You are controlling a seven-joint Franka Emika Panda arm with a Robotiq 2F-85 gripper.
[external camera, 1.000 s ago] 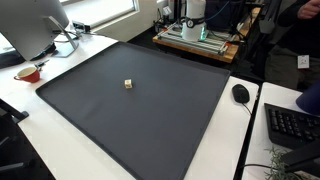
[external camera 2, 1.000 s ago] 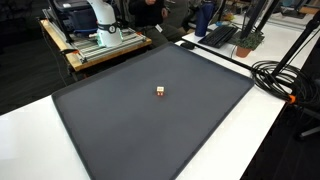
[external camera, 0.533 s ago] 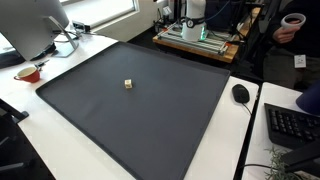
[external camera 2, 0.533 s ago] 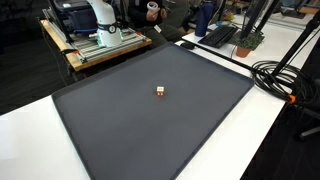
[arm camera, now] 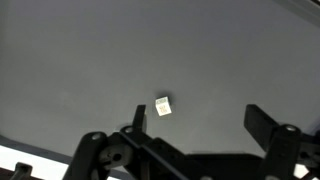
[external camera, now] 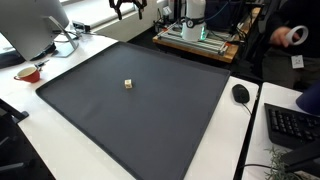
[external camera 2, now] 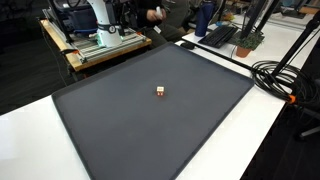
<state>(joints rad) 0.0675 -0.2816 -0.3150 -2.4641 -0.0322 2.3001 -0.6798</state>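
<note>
Bench [external camera: 25, 135]: white, carrying a large mat, with a mouse [external camera: 240, 93] and a keyboard [external camera: 293, 124] off to 1 side.
Mat [external camera: 150, 115]: dark and flat, covering most of the bench; bare apart from 1 small thing in both exterior views.
Gripper [arm camera: 198, 116]: spread wide in the wrist view, 2 fingers well apart with nothing held between them; looking down on the mat from high up. In an exterior view, seen only at the top edge [external camera: 128, 7], beyond the far side of the mat.
Cube [arm camera: 163, 105]: small and pale, lying alone near the middle of the mat [external camera: 128, 84] [external camera 2: 160, 91]; well apart from the gripper, toward the left inside the gap between the fingers in the wrist view.
Done: judged, nothing beyond hanging above the mat; cube untouched.
Left: judged, all of the handling; no contact, no grip, no lift yet.
</note>
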